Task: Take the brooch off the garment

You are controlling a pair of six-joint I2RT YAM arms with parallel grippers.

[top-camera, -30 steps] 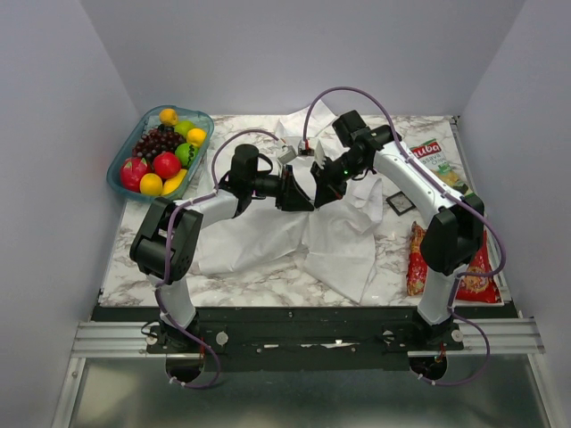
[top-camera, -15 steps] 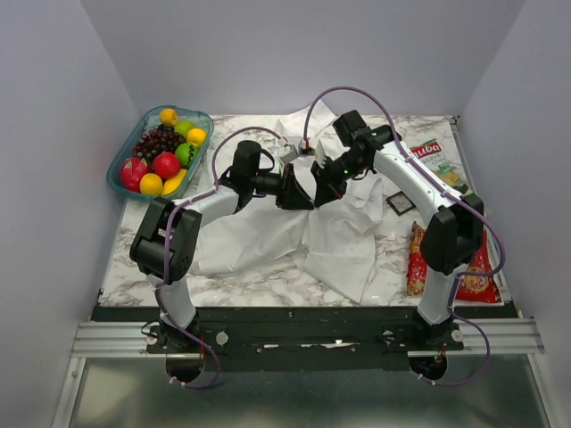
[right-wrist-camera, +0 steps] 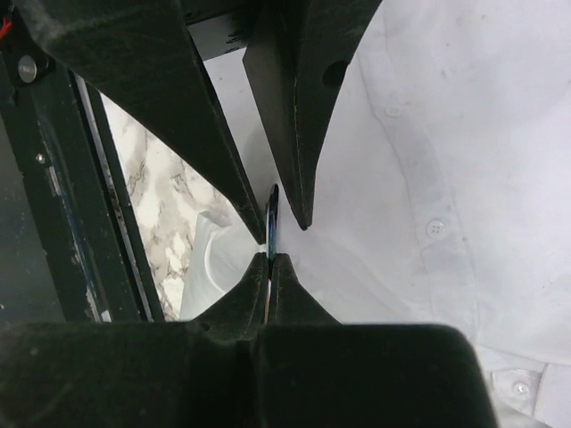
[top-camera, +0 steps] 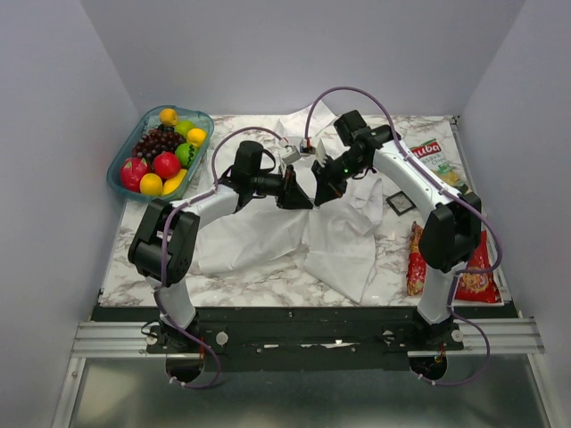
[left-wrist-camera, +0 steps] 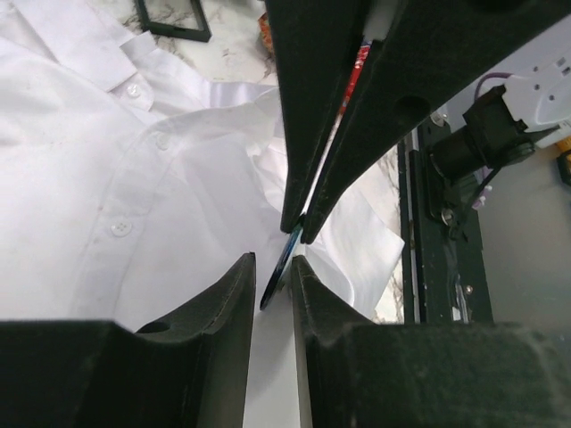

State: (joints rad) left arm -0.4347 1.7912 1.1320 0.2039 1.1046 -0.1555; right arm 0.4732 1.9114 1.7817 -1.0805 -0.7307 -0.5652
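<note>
The garment is a white wrinkled shirt spread over the marble table; its buttons show in the left wrist view and the right wrist view. Both grippers meet tip to tip above it. My right gripper is shut on the lower edge of the brooch, a thin dark-blue disc seen edge-on. The same brooch sits between the fingers of my left gripper. It leans against one finger, with a narrow gap to the other, so these jaws are open.
A glass tray of fruit stands at the back left. A small black square frame lies right of the shirt. Snack packets lie along the right side.
My left gripper's jaws have narrowed around the brooch. Both arms stay almost where they were, tips together above the shirt.
</note>
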